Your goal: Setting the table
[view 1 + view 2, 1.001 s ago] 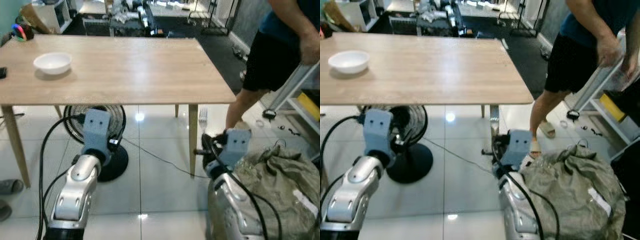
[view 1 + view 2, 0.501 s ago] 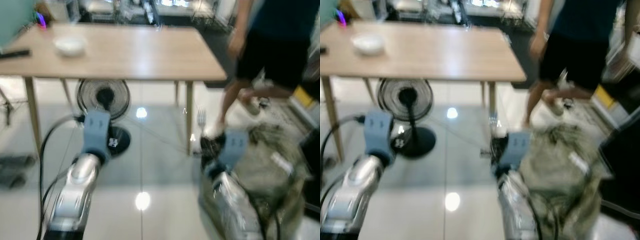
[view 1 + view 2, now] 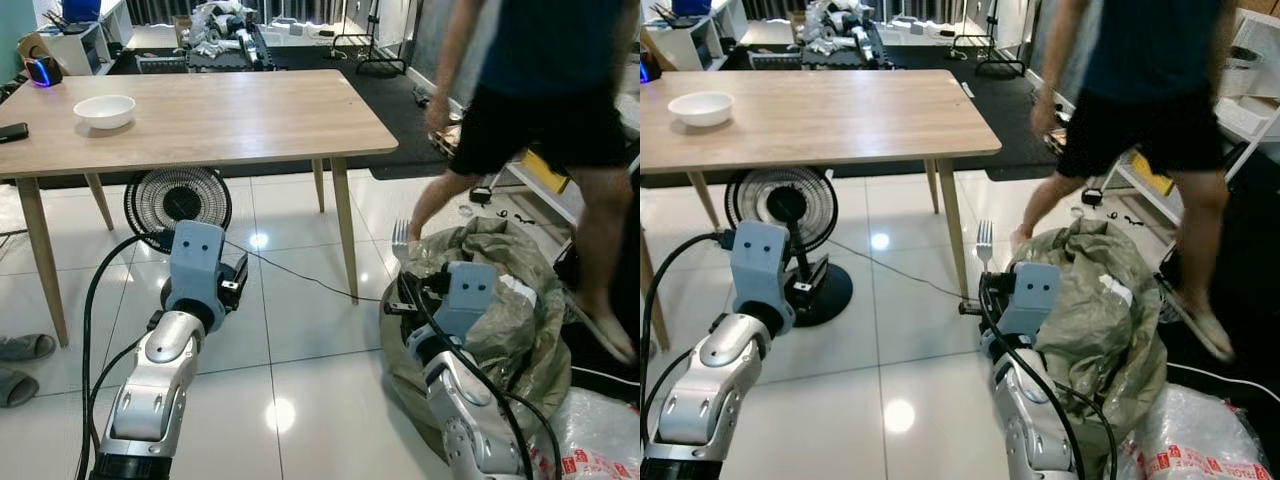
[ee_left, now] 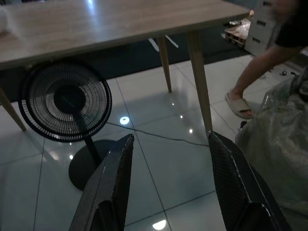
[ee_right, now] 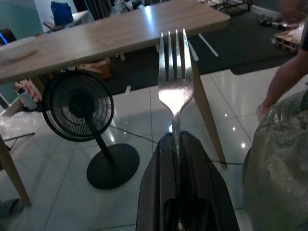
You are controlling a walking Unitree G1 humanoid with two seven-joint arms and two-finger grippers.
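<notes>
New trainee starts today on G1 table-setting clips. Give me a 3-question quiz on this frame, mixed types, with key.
1. True or false: the right gripper is shut on a fork with its tines pointing away from the wrist.
2. Multiple choice: what sits on the wooden table near its far left end? A) a white bowl B) a plate C) a cup
3. Fill in: under the table stands a black floor ____.

Key
1. True.
2. A, the white bowl.
3. fan. The left gripper is open, facing it, holding nothing.
</notes>
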